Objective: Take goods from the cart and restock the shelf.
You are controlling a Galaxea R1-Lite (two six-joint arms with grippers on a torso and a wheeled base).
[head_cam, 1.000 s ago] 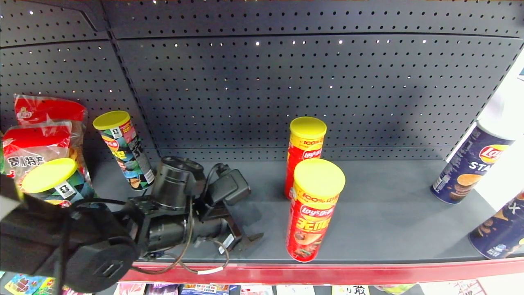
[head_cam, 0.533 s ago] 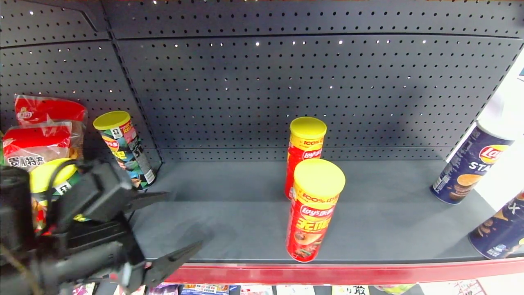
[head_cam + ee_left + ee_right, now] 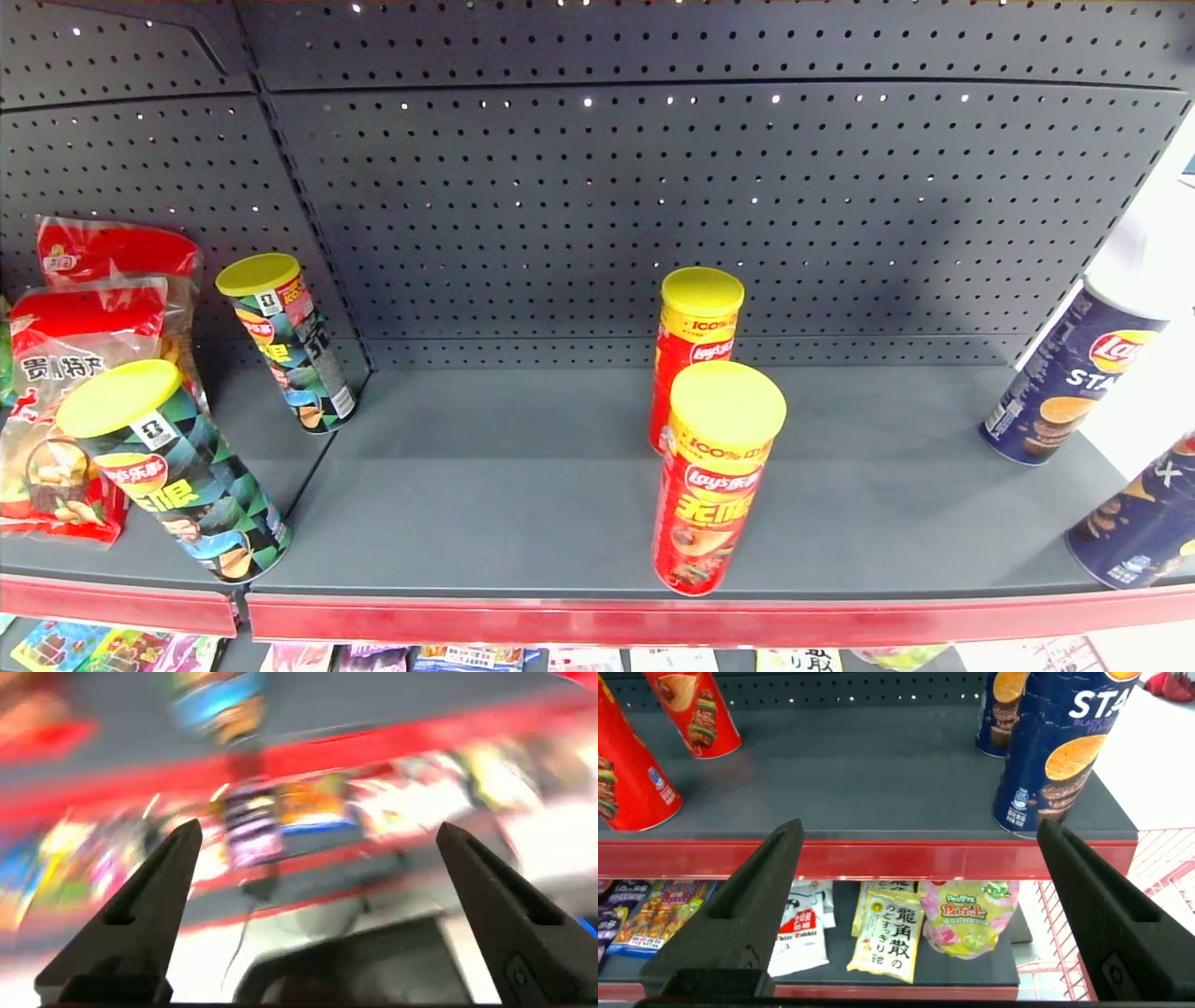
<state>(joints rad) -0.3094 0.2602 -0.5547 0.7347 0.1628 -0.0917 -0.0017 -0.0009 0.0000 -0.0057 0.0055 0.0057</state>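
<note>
The grey shelf (image 3: 523, 485) with a red front lip carries two red chip cans with yellow lids, one in front (image 3: 717, 476) and one behind (image 3: 695, 345). Two green-patterned cans (image 3: 173, 471) (image 3: 285, 341) stand at the left, two dark blue cans (image 3: 1074, 373) (image 3: 1139, 523) at the right. My right gripper (image 3: 920, 826) is open and empty, level with the shelf's red lip (image 3: 878, 854), with blue cans (image 3: 1060, 747) and red cans (image 3: 626, 765) beyond it. My left gripper (image 3: 320, 831) is open and empty, in front of a blurred red shelf edge (image 3: 308, 751).
Red snack bags (image 3: 84, 308) lean at the far left of the shelf. Bare shelf floor lies between the green cans and the red cans, and between the red cans and the blue ones. Snack packets (image 3: 887, 924) fill the lower shelf.
The left arm, resting on the shelf's left part a second ago, drew back up and to the left and left the head view. The front green can is uncovered now.
</note>
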